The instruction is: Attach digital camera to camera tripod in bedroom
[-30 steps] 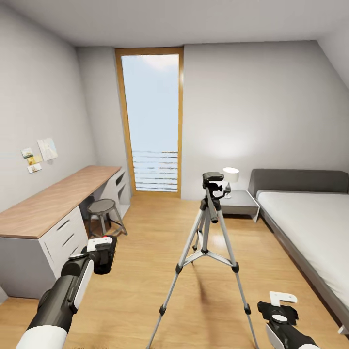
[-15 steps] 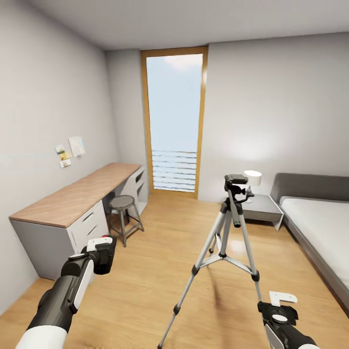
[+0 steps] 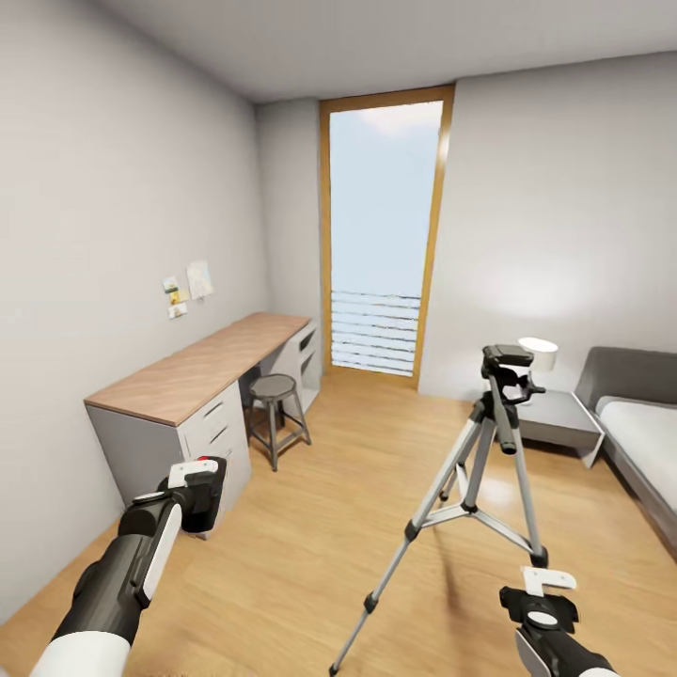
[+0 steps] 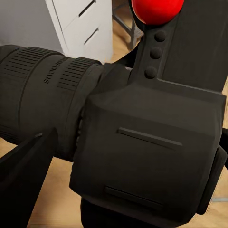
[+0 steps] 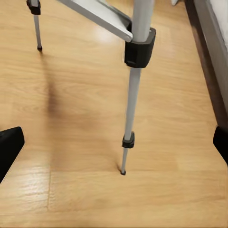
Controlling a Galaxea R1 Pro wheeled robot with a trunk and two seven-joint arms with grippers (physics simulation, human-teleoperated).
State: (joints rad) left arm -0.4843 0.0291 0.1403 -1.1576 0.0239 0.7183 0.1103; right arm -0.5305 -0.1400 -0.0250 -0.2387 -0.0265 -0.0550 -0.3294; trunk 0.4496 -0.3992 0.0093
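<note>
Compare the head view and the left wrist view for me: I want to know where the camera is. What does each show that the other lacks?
Head view alone: the camera tripod standing on the wood floor, the desktop, the stool's seat, and the right gripper.

Left wrist view alone: the lens barrel and three small buttons up close.

Both: the digital camera with its red button, held in the left gripper.

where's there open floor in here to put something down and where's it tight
Bare wood floor runs between the desk with its stool and the tripod, on toward the window. The desktop looks bare too. It is tight around the tripod's spread legs, and between the tripod, the nightstand and the bed.
</note>
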